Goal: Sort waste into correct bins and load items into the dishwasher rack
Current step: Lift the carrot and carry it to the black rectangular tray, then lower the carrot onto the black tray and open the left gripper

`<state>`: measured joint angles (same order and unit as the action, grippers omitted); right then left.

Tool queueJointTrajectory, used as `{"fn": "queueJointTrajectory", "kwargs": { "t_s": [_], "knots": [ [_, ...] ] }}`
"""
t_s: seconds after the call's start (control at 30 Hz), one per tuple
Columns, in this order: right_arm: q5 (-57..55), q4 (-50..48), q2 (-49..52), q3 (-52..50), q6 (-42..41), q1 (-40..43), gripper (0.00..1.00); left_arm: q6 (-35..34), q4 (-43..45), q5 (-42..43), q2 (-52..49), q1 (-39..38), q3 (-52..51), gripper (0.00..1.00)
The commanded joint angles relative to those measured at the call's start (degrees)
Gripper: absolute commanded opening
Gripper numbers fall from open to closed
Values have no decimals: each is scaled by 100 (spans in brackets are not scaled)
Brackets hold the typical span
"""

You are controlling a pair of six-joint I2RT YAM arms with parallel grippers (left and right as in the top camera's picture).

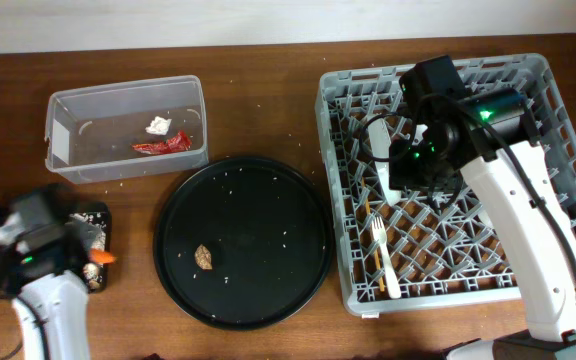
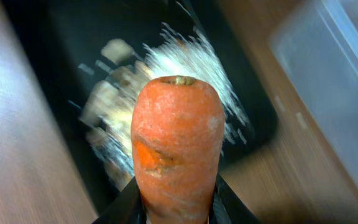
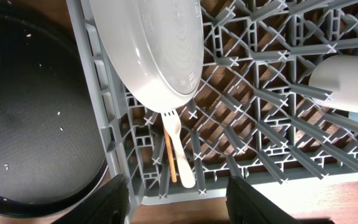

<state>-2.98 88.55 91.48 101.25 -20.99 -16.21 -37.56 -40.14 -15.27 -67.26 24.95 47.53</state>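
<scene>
Blurred black tray [image 2: 257,121] behind carrot [image 2: 178,149]

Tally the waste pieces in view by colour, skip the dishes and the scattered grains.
Red: 1, crinkled red wrapper in the clear rectangular plastic tub
White: 1, small crumpled white tissue, same tub
Orange: 1, orange carrot between the left fingers
Brown: 1, small brown lump on the round black tray
Pale: 1, rice-and-shreds heap on the shallow black rectangular tray
Total: 5
</scene>
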Motion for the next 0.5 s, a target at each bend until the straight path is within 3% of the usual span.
{"fn": "queueJointTrajectory", "kwargs": {
  "t_s": [0.0,0.2,0.47],
  "knots": [
    [-50,26,-81,59,-31,17,54,160,564,-39,-52,964,87,1],
    [-50,63,-81,59,-31,17,54,160,1147,-109,-1067,1552,87,1],
    [-55,55,-81,59,-31,17,54,160,728,181,-1867,1545,85,1]
  ]
}}
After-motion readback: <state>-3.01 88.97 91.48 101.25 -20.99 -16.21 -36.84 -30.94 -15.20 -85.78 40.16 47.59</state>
